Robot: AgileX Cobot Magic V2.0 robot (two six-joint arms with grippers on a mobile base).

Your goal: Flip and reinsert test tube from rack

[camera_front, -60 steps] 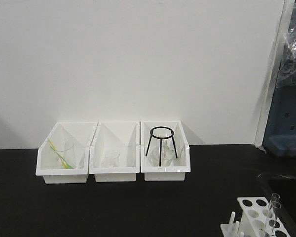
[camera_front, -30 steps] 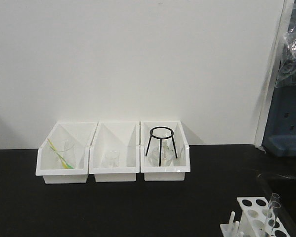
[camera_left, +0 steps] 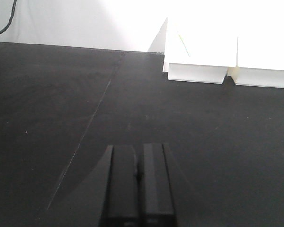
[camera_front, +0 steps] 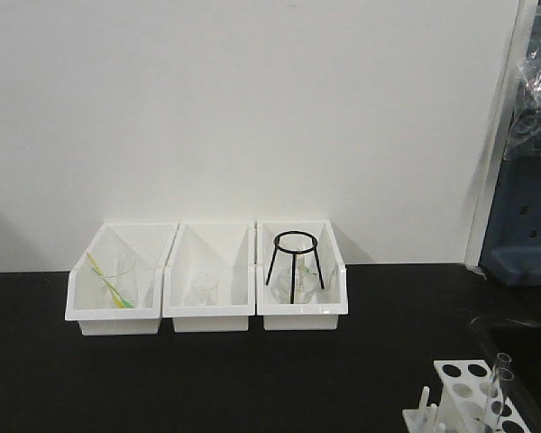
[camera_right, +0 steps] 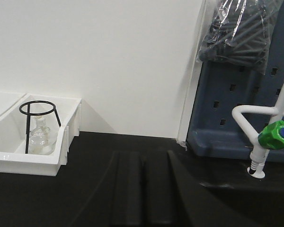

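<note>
While the left gripper (camera_left: 138, 152) and right gripper (camera_right: 142, 160) are both closed tight on nothing above the black table (camera_left: 47, 118), the tube (camera_front: 497, 390) stands in the rack (camera_front: 463, 375) (low right in the front view, partly cropped).

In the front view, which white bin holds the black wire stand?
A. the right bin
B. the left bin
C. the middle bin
A: the black wire stand stands inside the right bin, and the middle bin holds only glassware.
</note>
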